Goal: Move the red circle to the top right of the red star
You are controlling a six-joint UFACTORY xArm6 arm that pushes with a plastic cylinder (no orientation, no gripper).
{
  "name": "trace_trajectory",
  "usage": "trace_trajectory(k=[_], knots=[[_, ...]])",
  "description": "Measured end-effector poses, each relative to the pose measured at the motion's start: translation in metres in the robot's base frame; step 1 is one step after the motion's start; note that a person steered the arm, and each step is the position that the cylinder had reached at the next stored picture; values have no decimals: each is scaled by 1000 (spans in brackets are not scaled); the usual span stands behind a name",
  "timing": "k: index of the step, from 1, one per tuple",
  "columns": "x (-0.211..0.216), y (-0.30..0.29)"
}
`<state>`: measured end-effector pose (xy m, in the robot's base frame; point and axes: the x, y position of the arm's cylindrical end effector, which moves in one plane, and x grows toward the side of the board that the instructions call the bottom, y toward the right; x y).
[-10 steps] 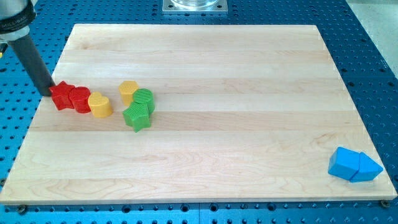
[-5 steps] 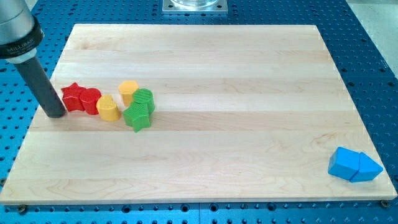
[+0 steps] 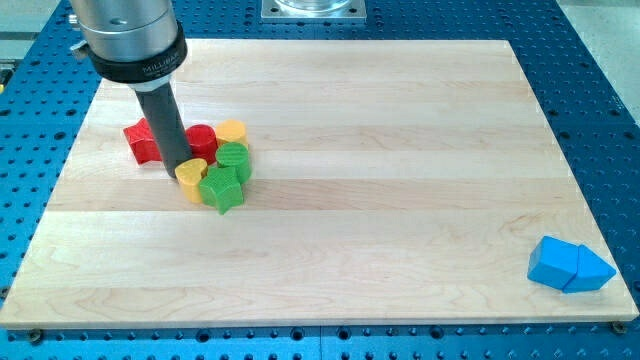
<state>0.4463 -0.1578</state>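
The red star (image 3: 143,141) lies at the view's left on the wooden board (image 3: 400,200). The red circle (image 3: 203,140) sits to its right, partly hidden by my rod. My tip (image 3: 176,166) rests on the board between the two red blocks, just below them and touching the yellow heart (image 3: 191,178). A second yellow block (image 3: 231,131) lies right of the red circle. A green round block (image 3: 233,160) and a green star (image 3: 221,189) crowd against the heart and the circle.
Two blue blocks (image 3: 568,265) sit together at the board's lower right corner. A metal mount (image 3: 313,9) stands at the view's top centre. The blue perforated table (image 3: 600,120) surrounds the board.
My tip has swept right from the board's left edge, pushing the red star, red circle and yellow heart right. The red circle now sits apart from the star, against the yellow and green blocks.
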Motion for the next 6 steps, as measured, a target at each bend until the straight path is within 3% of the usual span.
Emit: trace_trajectory(k=[1,3,6], knots=[[-1,22],[-57,30],[-36,9]])
